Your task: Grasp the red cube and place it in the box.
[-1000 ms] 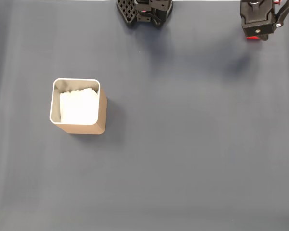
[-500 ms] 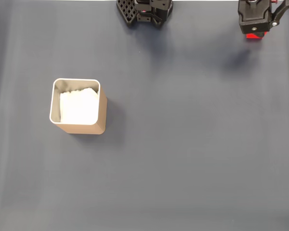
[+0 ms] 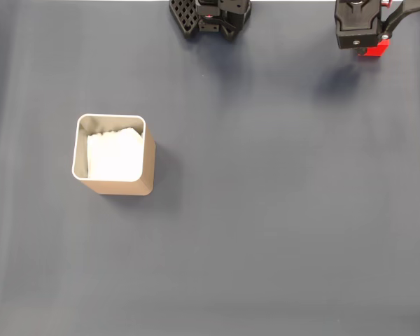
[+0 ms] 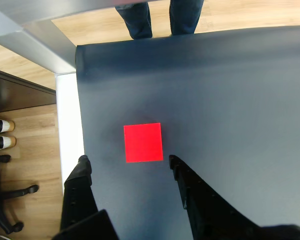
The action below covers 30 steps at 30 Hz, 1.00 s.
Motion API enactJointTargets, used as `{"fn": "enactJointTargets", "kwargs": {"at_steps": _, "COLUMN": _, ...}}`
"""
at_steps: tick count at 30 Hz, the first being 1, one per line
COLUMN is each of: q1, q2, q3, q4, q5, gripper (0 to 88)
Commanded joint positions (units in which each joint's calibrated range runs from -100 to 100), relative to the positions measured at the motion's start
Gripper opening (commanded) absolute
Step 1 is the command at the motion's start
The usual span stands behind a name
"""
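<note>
dark blue table cover (image 3: pixel 266 210), wooden floor (image 4: pixel 35 125)

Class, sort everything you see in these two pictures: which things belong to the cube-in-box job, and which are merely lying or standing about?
Belong to the job:
red cube
box
gripper, open, hanging above the cube

Just about:
dark table cover
black arm base at the top edge of the fixed view
office chair foot
pair of shoes
a person's legs

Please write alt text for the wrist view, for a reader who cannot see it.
A red cube lies on a dark blue-grey table, just ahead of the open pincer, whose two black fingers point up from the bottom edge. Wooden floor and a person's legs show beyond the table.
</note>
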Motion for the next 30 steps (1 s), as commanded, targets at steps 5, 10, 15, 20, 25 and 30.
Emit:
{"fn": "enactJointTargets", "kwargs": {"at_steps": 5, "q1": 1.17, "q2": -0.91, "q3": -0.86, "q4": -2.64, "q5": 0.68, "gripper": 39.1}}
{"fn": "enactJointTargets", "kwargs": {"at_steps": 10, "q1": 2.59, "q2": 0.04, "q3": -1.14, "q4": -3.62, "q5": 1.42, "gripper": 39.2}}
{"fn": "enactJointTargets", "kwargs": {"at_steps": 15, "q1": 2.88, "q2": 0.82, "q3": -0.95, "q4": -4.85, "q5": 1.51, "gripper": 39.3}}
{"fn": "enactJointTargets", "kwargs": {"at_steps": 20, "q1": 2.24, "q2": 2.03, "q3": -0.77, "q4": -6.17, "q5": 1.12, "gripper": 39.4}}
{"fn": "enactJointTargets", "kwargs": {"at_steps": 25, "q1": 1.53, "q2": 3.5, "q3": -0.68, "q4": -7.23, "q5": 0.54, "gripper": 39.4}}
{"fn": "enactJointTargets", "kwargs": {"at_steps": 30, "q1": 0.96, "q2": 4.8, "q3": -0.77, "q4": -8.46, "q5": 0.34, "gripper": 39.4}}
